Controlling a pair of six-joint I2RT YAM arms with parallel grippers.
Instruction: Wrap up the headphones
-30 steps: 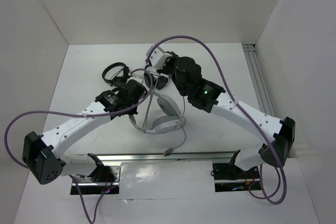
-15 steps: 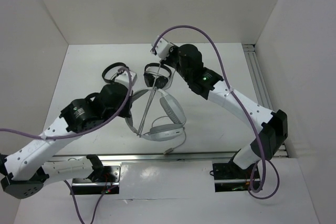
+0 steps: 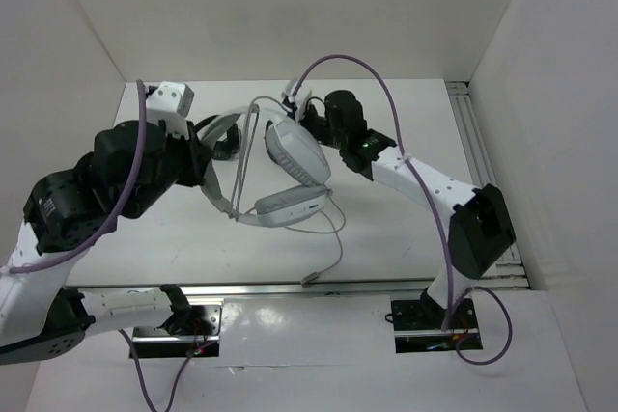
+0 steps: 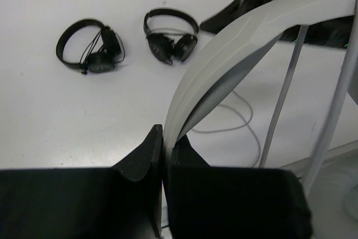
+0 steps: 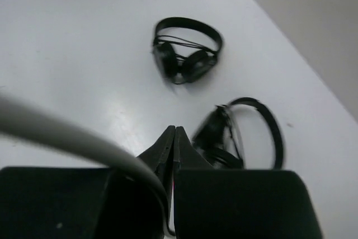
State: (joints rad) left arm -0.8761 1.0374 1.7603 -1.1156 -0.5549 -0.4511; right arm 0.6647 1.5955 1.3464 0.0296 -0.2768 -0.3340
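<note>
My left claw (image 4: pixel 163 136) is clamped on the wide band of the headphones (image 3: pixel 294 153), with both fingers pressed flat against the middle of the pale arch. In the left wrist view the band rises from the fingertips and sweeps up to the right.

From the top camera the headphones hang above the surface (image 3: pixel 406 238), roughly midway between the two arms. One padded cup is tilted up toward the right arm and the other sits lower, facing the near edge.

My right claw (image 5: pixel 174 136) is pinched fully together on the thin grey cable (image 3: pixel 333 238). The right wrist camera shows the cable coming in from the left and ending under the closed fingers.

Overhead, a strand of the cable runs up from below the band and bends over in a slack curve to the right claw. Another length trails loosely down onto the surface. Its plug (image 3: pixel 309 280) lies near the front rail, well apart from the cups.

Two small black headphones lie flat on the surface beneath all this. In the left wrist view one pair (image 4: pixel 89 46) is to the left, and the other pair (image 4: pixel 170 37) is just beside it, nearer the band. Neither claw touches them.
</note>
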